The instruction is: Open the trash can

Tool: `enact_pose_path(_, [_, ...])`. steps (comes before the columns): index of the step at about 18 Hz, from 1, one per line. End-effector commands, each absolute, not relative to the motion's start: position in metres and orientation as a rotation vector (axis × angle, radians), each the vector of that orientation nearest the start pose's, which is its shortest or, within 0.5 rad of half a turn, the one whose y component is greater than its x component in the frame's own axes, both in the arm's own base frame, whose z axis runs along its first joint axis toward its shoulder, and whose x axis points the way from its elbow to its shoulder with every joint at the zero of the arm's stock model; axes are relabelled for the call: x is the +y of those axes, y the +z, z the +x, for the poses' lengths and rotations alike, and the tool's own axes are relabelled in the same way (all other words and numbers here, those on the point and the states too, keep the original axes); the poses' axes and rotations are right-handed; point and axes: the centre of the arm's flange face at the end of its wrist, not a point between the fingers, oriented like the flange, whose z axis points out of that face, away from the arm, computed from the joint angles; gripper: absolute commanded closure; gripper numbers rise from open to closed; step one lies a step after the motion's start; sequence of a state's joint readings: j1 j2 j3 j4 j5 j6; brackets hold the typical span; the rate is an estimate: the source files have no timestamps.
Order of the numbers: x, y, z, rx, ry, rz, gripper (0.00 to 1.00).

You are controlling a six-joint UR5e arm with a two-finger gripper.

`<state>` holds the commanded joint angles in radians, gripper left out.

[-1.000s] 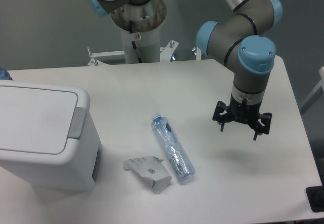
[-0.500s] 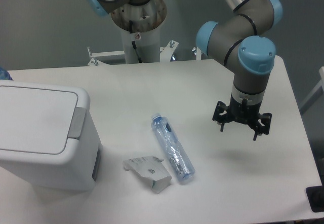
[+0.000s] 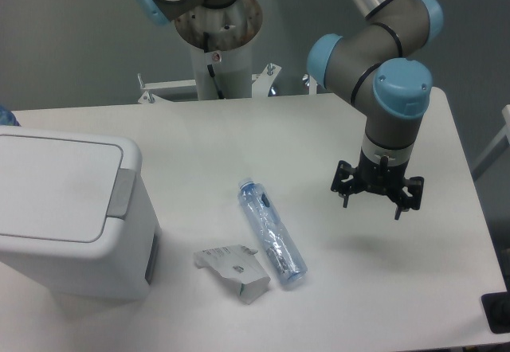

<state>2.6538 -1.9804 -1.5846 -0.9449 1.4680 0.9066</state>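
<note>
Leftmost, the trash can (image 3: 68,217) sits at the table's (image 3: 239,137) left edge, lid flat and shut, grey push tab (image 3: 121,193) on the lid's right side facing the middle of the table. Just right of it lies a crumpled carton (image 3: 233,271), w/ a clear plastic bottle (image 3: 272,233) beside it, both lying flat and apart from the bin. Further right, well apart from the can, the gripper (image 3: 372,194) hangs above bare table, pointing down, fingers spread wide & holding nothing. So the task looks to be at its opening step, approach only: no contact w/ the bin yet, lid not yet lifted. Next move prob calls for a long traverse left, passing over or behind the bottle and carton w/o clipping them, then coming down on the grey tab and pressing. Narrowing the fingers first may give a firmer push point; can't tell from this view how much force the tab needs
</note>
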Motion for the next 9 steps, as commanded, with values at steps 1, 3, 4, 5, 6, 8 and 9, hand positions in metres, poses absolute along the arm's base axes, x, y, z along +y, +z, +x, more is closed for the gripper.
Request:
enact_pose_path(1, [0.431,0.314,-0.500,-0.237,0.166,-2.930,0.00])
enact_pose_path(3, [0.439,0.318,-0.495,-0.251,0.163,-2.905,0.00])
enact_pose_path(4, [0.441,0.320,-0.495,-0.277,0.159,-2.884,0.00])
enact_pose_path(5, [0.444,0.326,-0.495,-0.302,0.156,-2.855,0.00])
enact_pose_path(6, [0.448,0.331,-0.495,-0.321,0.148,-2.831,0.00])
enact_pose_path(8, [0.454,0.338,-0.490,-0.349,0.122,-2.794,0.00])
enact_pose_path(9, [0.455,0.342,-0.488,-0.346,0.119,-2.786,0.00])
